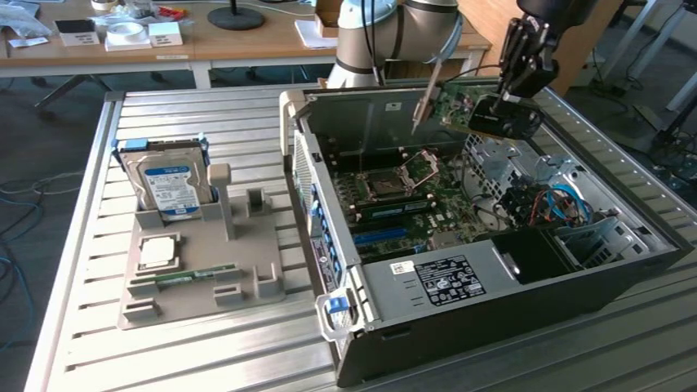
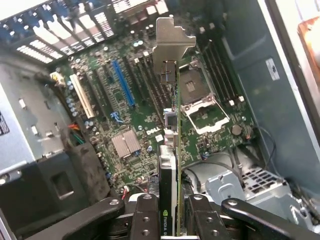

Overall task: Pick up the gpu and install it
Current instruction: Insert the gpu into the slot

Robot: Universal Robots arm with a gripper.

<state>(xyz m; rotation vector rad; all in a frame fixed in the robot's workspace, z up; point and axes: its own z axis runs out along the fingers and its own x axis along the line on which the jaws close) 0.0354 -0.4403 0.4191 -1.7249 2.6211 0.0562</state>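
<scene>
My gripper [image 1: 504,102] hangs above the far end of the open computer case [image 1: 512,306] and is shut on the gpu [image 1: 466,112]. The card is held on edge, its metal bracket [image 1: 427,102] pointing down toward the case's rear wall. In the wrist view the gpu [image 2: 168,165] runs edge-on between the black fingers [image 2: 145,220], with its bracket [image 2: 170,42] at the far end. It hovers over the motherboard [image 2: 125,145], above the black slots between the blue slot [image 2: 122,82] and the processor socket [image 2: 202,107]. The card does not touch the board.
A grey parts holder [image 1: 201,282] lies on the slatted table to the exterior view's left of the case. It carries an upright hard drive [image 1: 169,181], a square chip [image 1: 158,251] and a green memory stick [image 1: 179,276]. Drive cages and cables [image 1: 556,204] fill the case's right side.
</scene>
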